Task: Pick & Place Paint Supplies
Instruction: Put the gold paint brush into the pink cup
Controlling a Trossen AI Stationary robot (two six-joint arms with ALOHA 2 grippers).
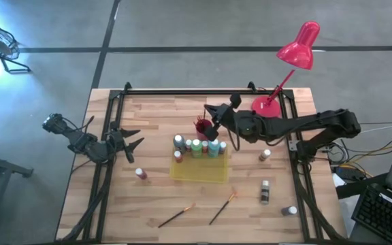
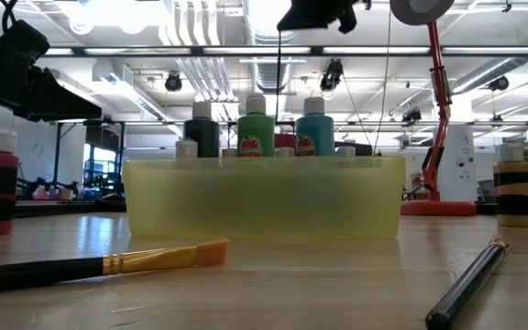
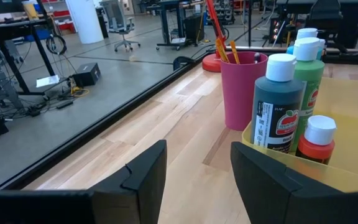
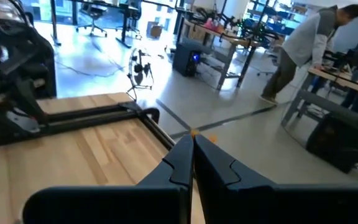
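**Right pincer over the cup with a brush; bottles split between tray and bare worktop**

Your right pincer (image 1: 209,112) hangs above the magenta cup (image 1: 201,126) behind the middle of the yellow tray (image 1: 199,173); its fingers are pressed together on a thin brush (image 2: 278,82), which in the low view hangs straight down from it toward the cup; the orange tip peeks out between the fingertips in the right wrist view. The cup already holds other brushes (image 3: 219,37), leaning against its rim, so the space inside is shared; the red lamp (image 1: 298,47) stands close behind the right arm, its base (image 1: 265,105) just beside the forearm.

Your left pincer (image 1: 129,139) waits low at the left edge of the worktop (image 1: 155,112), jaws spread and holding nothing, pointed toward the tray and cup.

Inside the tray, a row of bottles (image 1: 196,146) stands along the back wall: dark green, green, red and light blue, all white-capped; the front of the tray is bare.

Outside the tray, a red bottle (image 1: 141,174) stands to its left; a brown bottle (image 1: 265,155), a dark-banded bottle (image 1: 265,190) and one more small bottle (image 1: 290,211) are scattered on the right; two brushes (image 1: 177,216) (image 1: 222,207) lie flat in front of the tray, well apart from both pincers.
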